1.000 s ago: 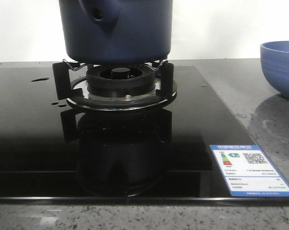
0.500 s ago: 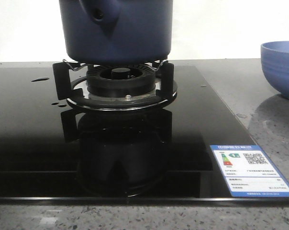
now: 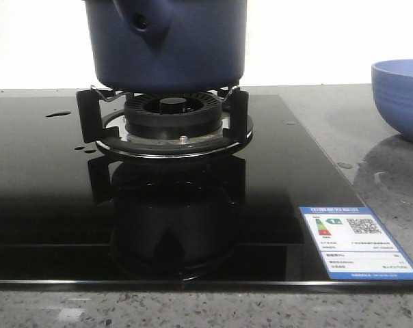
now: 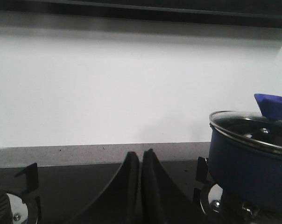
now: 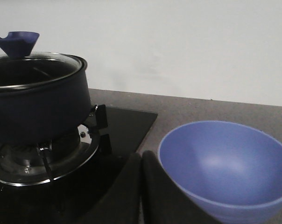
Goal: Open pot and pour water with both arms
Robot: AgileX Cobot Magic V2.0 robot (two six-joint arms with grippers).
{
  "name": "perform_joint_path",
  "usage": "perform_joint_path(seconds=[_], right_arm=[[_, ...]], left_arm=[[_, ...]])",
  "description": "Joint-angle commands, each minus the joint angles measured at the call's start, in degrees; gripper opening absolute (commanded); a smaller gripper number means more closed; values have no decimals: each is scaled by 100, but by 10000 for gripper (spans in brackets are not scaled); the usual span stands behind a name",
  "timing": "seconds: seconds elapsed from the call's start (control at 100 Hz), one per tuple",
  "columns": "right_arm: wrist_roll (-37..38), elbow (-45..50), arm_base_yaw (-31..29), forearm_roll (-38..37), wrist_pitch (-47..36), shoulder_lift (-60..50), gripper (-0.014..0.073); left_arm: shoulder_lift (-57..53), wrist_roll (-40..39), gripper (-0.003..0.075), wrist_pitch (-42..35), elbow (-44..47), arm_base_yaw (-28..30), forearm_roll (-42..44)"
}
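Note:
The dark navy pot stands on the burner's pan support, its handle stub with the round hole facing me. A glass lid with a blue knob sits on the pot. It also shows in the right wrist view, lid knob on top. Small water drops lie on the black hob at the left. My left gripper is shut and empty, left of the pot. My right gripper is shut and empty, between the hob and the bowl.
A lighter-blue bowl stands on the grey counter at the right, close beside my right fingers in the right wrist view. The black glass hob carries a blue label at its front right corner. A second burner lies left.

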Motion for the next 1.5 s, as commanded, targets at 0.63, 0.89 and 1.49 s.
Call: perform_joint_path(seconds=[0.63,0.89,1.49], right_arm=[[-80,143,9,309,-235,-151,-56],[-80,143,9,309,-235,-151,-56],[-80,143,9,309,-225,-151,-56]], left_arm=[[-416,24,-19,-215,208,-45,-339],[-416,-172,-19,-262,334,-31,494],[-1927,-3918,-19,-201,2393,958,3795]])
